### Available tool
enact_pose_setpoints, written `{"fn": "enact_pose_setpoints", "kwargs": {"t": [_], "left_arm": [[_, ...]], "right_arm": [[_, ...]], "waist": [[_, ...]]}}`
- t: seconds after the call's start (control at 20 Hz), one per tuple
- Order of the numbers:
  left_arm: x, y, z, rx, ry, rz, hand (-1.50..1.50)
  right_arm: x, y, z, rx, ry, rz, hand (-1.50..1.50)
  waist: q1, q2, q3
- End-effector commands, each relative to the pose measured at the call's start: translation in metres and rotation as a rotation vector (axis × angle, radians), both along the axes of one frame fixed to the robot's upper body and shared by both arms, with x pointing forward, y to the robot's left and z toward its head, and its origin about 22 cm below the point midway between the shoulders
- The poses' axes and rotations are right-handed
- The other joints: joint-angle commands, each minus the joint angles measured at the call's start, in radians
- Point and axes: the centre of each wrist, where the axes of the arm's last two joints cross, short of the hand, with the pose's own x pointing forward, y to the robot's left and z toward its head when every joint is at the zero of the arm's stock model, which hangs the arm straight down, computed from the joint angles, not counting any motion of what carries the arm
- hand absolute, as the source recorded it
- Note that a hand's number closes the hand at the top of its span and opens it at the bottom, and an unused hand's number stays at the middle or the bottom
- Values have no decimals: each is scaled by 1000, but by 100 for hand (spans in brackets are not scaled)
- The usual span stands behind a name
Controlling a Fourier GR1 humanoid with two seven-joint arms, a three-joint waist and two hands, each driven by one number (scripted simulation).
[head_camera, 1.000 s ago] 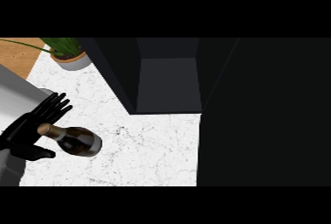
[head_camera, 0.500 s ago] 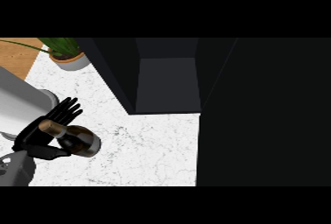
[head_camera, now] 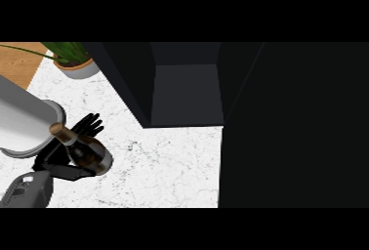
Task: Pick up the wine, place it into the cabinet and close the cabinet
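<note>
A dark wine bottle (head_camera: 86, 152) with a tan cork top stands tilted over the white marble counter (head_camera: 166, 166) at the lower left, neck pointing up-left. My left hand (head_camera: 63, 168) is open round its body, with fingertips (head_camera: 91, 124) showing past the bottle. To the right of it is the dark cabinet (head_camera: 184, 93), its compartment open toward me. The open door (head_camera: 296, 127) is a large black panel filling the right side. My right hand does not show.
A potted plant (head_camera: 76, 67) sits at the counter's back left, beside a wooden surface (head_camera: 18, 58). A large grey cylinder (head_camera: 22, 127) lies along the left edge, just behind my hand. Bare marble lies between the bottle and the cabinet.
My left hand has moved further round the bottle, and the bottle's neck has shifted a little up and right. The grey cylinder has shifted a little right and down.
</note>
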Motion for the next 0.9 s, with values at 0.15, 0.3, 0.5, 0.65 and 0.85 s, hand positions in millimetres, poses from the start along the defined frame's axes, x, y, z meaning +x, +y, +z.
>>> {"fn": "enact_pose_setpoints", "kwargs": {"t": [0.15,0.3,0.5,0.65,0.85], "left_arm": [[-13,8,-14,-237,-13,-131,-150],[-1,-13,-19,-259,-10,-118,-150],[-2,-3,-15,-276,2,-135,-150],[-18,-10,-31,-284,27,-129,-150],[-10,-10,-27,-293,21,-129,150]], "right_arm": [[4,-3,2,6,-9,-11,-150],[4,5,-2,4,3,-10,-150],[5,-7,-1,9,-1,-2,-150],[-4,-5,-1,11,-5,-14,-150],[5,-5,-5,-4,-3,1,-150]], "waist": [[4,2,0],[0,2,0],[-4,2,1],[-7,-1,0],[-10,8,-2]]}}
